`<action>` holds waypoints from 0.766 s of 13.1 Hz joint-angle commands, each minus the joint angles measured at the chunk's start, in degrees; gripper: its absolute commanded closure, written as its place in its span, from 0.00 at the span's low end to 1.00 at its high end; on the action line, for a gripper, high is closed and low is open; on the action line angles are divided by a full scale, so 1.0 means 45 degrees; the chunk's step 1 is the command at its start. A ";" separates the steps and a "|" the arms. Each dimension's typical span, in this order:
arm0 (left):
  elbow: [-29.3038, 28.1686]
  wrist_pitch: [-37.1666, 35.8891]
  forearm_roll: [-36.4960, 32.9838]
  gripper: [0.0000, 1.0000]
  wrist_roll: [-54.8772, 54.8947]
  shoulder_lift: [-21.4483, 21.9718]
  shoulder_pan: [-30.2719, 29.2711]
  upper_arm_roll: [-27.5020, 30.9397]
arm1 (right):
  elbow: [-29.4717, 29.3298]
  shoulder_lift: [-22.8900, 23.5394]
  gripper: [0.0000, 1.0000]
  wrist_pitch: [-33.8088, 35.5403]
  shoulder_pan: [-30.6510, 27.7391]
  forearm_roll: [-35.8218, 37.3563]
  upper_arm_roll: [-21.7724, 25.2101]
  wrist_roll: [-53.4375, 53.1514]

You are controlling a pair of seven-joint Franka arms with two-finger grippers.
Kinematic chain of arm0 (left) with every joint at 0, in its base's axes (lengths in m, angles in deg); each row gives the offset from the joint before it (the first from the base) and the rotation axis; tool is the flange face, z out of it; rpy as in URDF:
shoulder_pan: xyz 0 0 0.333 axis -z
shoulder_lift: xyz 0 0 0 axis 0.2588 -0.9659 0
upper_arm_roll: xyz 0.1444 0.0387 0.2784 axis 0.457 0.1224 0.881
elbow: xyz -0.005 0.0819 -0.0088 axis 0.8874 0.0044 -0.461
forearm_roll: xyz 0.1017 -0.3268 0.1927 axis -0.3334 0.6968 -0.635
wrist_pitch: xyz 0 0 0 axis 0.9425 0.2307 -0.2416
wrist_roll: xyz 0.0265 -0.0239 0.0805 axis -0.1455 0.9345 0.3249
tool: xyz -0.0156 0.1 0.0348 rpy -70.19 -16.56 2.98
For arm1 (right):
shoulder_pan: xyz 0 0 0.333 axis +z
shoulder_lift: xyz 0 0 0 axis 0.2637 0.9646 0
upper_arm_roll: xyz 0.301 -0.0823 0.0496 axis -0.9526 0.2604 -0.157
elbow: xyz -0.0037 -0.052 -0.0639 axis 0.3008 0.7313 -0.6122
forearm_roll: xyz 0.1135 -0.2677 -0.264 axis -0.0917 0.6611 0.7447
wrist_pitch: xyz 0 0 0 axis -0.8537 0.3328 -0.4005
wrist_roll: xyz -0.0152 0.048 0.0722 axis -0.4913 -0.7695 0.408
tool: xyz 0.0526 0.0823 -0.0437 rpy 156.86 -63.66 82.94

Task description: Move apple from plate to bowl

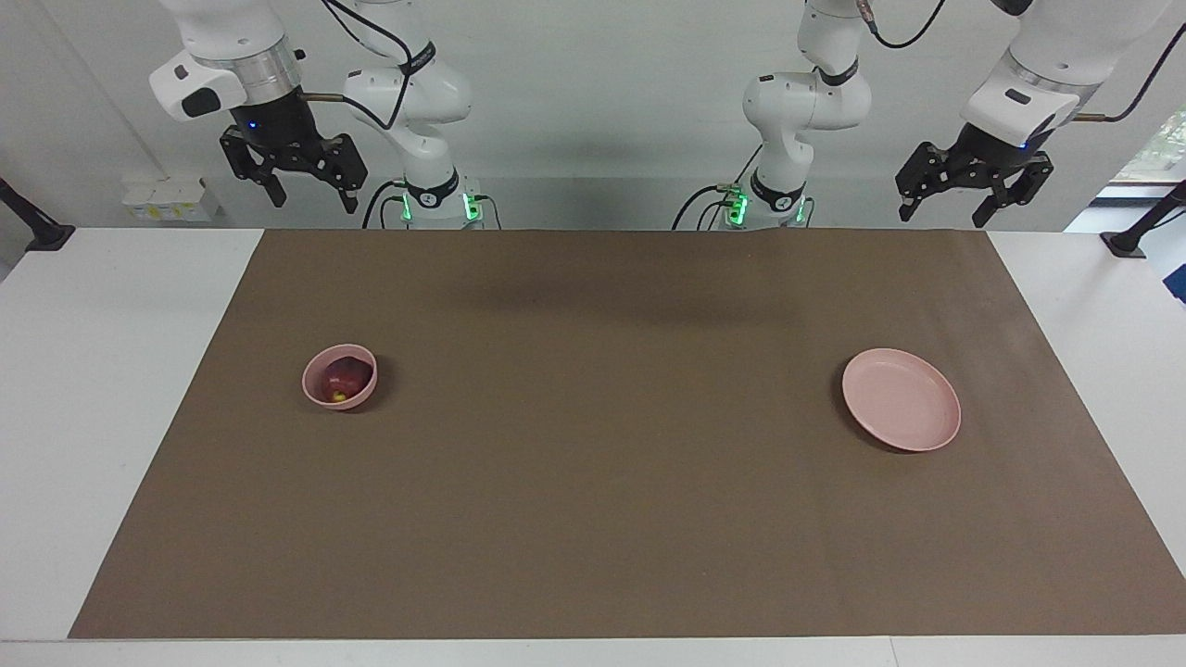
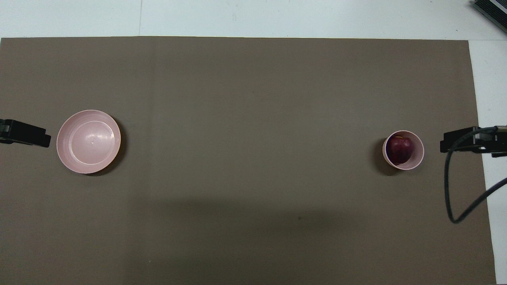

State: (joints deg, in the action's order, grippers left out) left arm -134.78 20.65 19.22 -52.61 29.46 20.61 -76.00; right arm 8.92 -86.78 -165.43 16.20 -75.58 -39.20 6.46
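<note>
The dark red apple (image 1: 343, 378) (image 2: 400, 149) lies inside the small pink bowl (image 1: 315, 389) (image 2: 420, 158), toward the right arm's end of the table. At the left arm's end rests the flat pink plate (image 1: 901, 399) (image 2: 88, 141) with nothing on it. My right gripper (image 1: 313, 202) hangs high and open, holding nothing, over the table's edge by the robots, away from the bowl. High up too, my left gripper (image 1: 942, 218) waits open and holding nothing, over the mat's end just beyond the plate.
A brown mat (image 1: 602, 445) covers most of the white table (image 1: 102, 371). Small white boxes (image 1: 171, 197) stand past the table's edge near the right arm. A black cable (image 2: 449, 198) loops down from the right arm over the mat's end.
</note>
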 commanded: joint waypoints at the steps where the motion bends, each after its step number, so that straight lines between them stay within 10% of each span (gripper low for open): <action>1: -0.0198 0.0027 0.0113 0.00 -0.0125 0.0217 0.0042 -0.0022 | 0.0543 -0.0465 0.00 -0.0257 -0.0279 0.0027 -0.0015 0.0377; 10: -0.0159 0.0183 -0.0102 0.00 -0.0047 0.0139 0.0042 -0.0003 | 0.0250 -0.0270 0.00 -0.0256 -0.0339 0.0006 -0.0035 0.0357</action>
State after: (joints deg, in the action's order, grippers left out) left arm -134.78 20.75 19.17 -52.62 29.46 20.61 -76.15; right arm 9.42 -87.37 -165.48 15.44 -75.58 -39.18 6.47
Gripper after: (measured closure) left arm 0.000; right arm 0.000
